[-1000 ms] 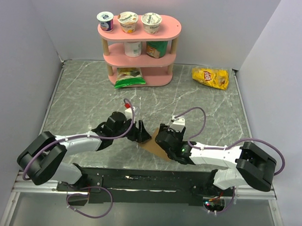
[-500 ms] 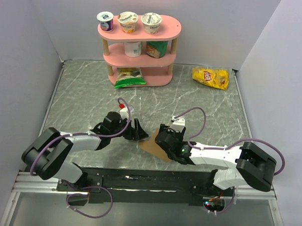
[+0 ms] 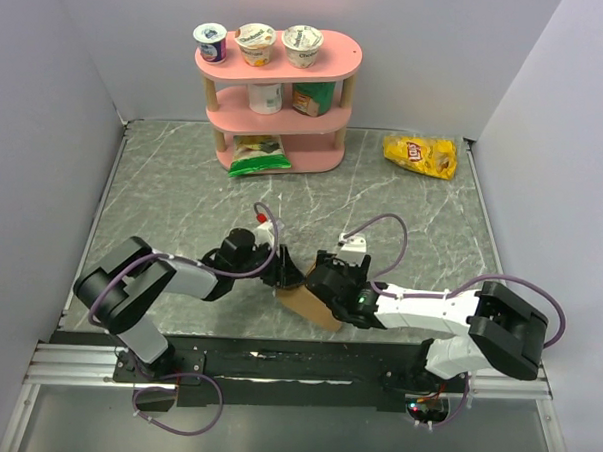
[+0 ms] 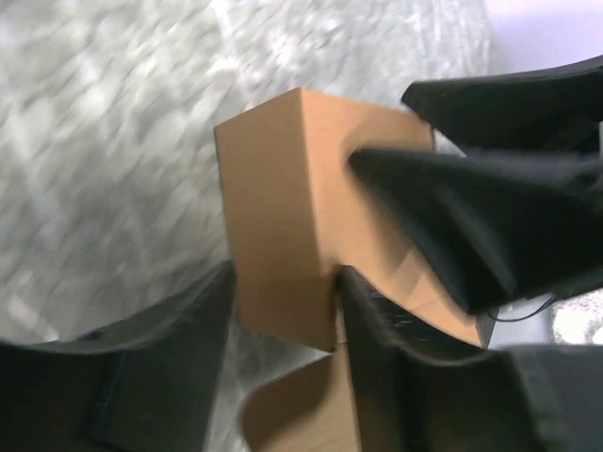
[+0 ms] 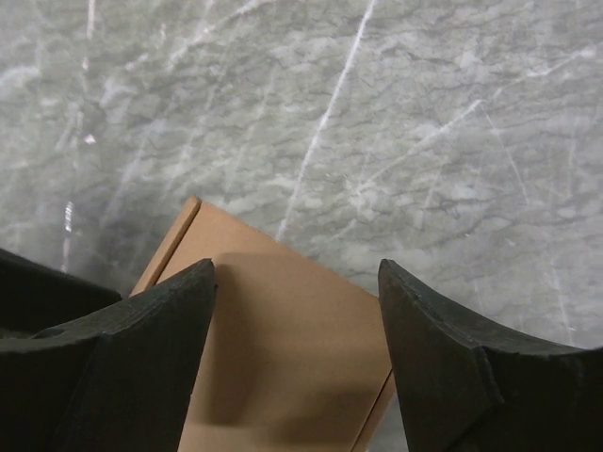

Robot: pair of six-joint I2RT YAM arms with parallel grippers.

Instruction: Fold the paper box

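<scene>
The paper box [image 3: 314, 307] is brown cardboard, partly folded, lying on the marble table between the two arms. In the left wrist view a raised flap [image 4: 278, 226] stands up between my left gripper's fingers. My left gripper [image 3: 284, 272] [image 4: 285, 275] is shut on this flap, one finger against each side. My right gripper [image 3: 321, 283] [image 5: 297, 273] is open, its fingers spread over a flat panel of the box [image 5: 273, 330]. The right gripper's black fingers [image 4: 471, 217] also show in the left wrist view, lying against the cardboard.
A pink three-tier shelf [image 3: 329, 159] stands at the back with yogurt cups, a carton and a green bag [image 3: 260, 154]. A yellow chip bag [image 3: 421, 155] lies at the back right. White walls close in the table on both sides.
My left gripper has moved right to the box and now holds the raised flap. The box has turned slightly and shifted toward the near edge. The right arm has barely moved.
</scene>
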